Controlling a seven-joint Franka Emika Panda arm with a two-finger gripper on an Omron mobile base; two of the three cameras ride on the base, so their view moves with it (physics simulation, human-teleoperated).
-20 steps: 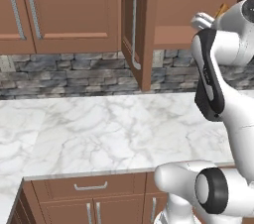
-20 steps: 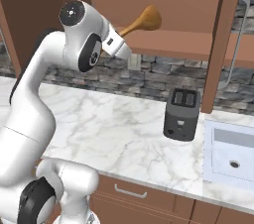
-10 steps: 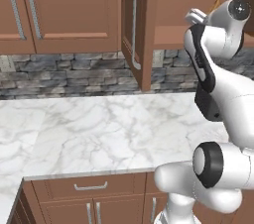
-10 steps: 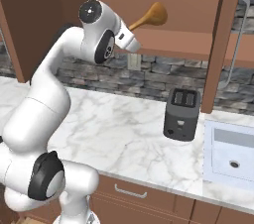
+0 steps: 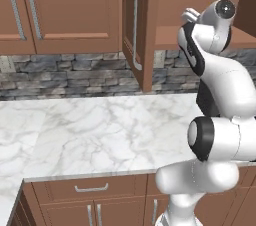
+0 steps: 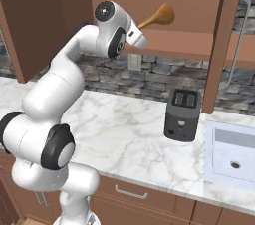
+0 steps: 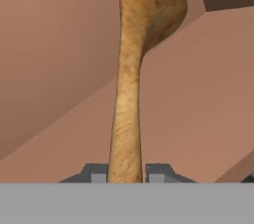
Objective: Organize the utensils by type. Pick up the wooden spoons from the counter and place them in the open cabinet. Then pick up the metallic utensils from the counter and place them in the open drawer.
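Observation:
My gripper is shut on the handle of the large wooden spoon, whose broad round bowl points away from the hand. In the right base view the wooden spoon reaches into the open cabinet, above its inner shelf, with the gripper raised just in front of the cabinet's opening. The open cabinet door with its silver bar handle stands left of the arm in the left base view. The white marble counter lies below.
A black toaster stands on the counter below the cabinet. A sink is set into the counter at the right. Closed wall cabinets hang at the left, over a stone backsplash.
The arm has swung the spoon further right and forward, towards and into the cabinet opening. The grip on the handle is unchanged.

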